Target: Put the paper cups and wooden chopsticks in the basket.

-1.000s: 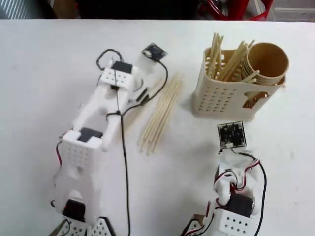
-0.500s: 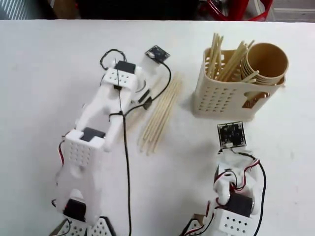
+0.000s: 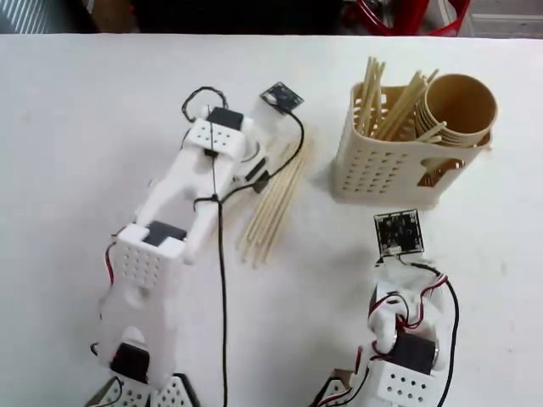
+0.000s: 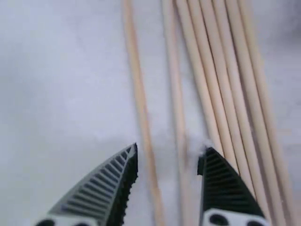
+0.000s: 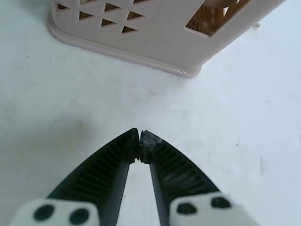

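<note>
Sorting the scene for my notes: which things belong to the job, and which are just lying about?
Job: loose chopsticks, basket, paper cups, left hand.
Lying about: red item beyond the table.

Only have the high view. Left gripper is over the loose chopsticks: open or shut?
Observer: Open. The left gripper has a finger on either side of two chopsticks.
Operator: And the other sticks?
Observer: The rest of the bundle lies past one finger, outside the gap. That finger's tip sits over the nearest of them.
Operator: Right gripper?
Observer: The right gripper is shut with nothing in it, over bare table, pointing at the basket but apart from it.
</note>
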Robot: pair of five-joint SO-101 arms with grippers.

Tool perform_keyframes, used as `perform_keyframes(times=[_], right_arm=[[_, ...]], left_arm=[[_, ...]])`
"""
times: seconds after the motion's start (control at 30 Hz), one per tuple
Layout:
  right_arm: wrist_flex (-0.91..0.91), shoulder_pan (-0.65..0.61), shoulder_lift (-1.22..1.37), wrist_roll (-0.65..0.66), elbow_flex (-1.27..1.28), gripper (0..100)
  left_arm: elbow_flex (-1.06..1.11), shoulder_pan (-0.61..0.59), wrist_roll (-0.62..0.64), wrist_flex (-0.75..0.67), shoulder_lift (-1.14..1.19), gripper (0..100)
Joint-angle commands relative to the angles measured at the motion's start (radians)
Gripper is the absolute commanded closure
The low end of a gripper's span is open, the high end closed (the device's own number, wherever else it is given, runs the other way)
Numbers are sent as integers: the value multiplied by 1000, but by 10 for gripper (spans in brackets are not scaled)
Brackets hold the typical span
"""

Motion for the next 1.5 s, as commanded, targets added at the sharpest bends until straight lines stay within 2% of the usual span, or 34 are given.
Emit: perform_keyframes(times=[0.0, 0.1, 0.3, 0.47, 0.67, 0.93, 1.1, 1.3, 1.47], right_arm=[[5, -5, -13, 12, 8, 981], [5, -5, -13, 12, 8, 981], [5, -5, -13, 12, 8, 981], [5, -5, -13, 12, 8, 981], [5, -5, -13, 12, 8, 981], [5, -5, -13, 12, 8, 981], [5, -5, -13, 12, 8, 981], [4, -5, -13, 12, 8, 981], [4, -5, -13, 12, 8, 981]], left_arm=[[-11, -7, -5, -44, -30, 785], [-18, -39, -9, -71, 4, 786], [-163, -31, -8, 17, 124, 793], [-341, -22, -2, 135, 237, 881], [-545, -36, 114, 338, 312, 980], [-882, -38, 117, 528, 312, 978], [-1026, -21, 118, 529, 295, 978], [-997, 33, 195, 529, 170, 978], [-684, 65, 216, 529, -65, 979]])
